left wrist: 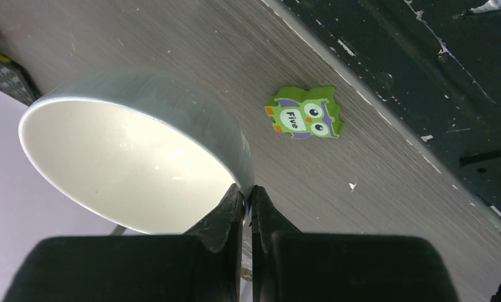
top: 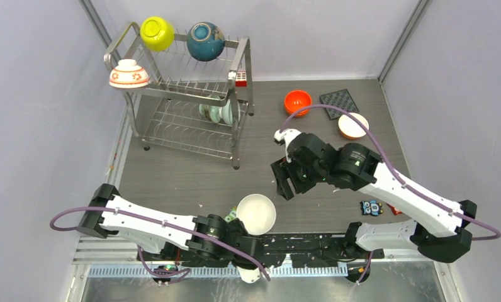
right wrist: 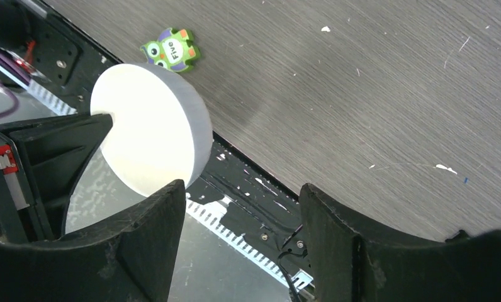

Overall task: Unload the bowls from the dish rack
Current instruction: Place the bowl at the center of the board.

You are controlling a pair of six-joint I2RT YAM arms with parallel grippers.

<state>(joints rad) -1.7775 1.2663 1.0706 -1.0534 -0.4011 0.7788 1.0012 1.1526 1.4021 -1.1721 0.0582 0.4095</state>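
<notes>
Well, the plain white bowl (top: 256, 212) is out of the dish rack (top: 185, 88). It is held well in front of the rack, by the table's near edge, tipped up so its glossy, smooth hollow shows. The left gripper (left wrist: 248, 195) is pinched tight on the bowl's thin rim. The right gripper (right wrist: 242, 201) hangs in front of the rack and off to its right, jaws wide apart with nothing between them.

The rack is shiny steel wire on a tube frame, in two tiers. At the back of its upper tier sit a yellow-green bowl (top: 157, 33) and a dark teal bowl (top: 205, 41). A white bowl with red flowers (top: 129, 74) sits mouth down at the rack's left corner. In the lower tier pale green bowls (top: 215, 113) stand on edge between the wires. An orange bowl (top: 298, 102) rests on the grey wood-grain table (top: 191, 176) to the right of the rack.
</notes>
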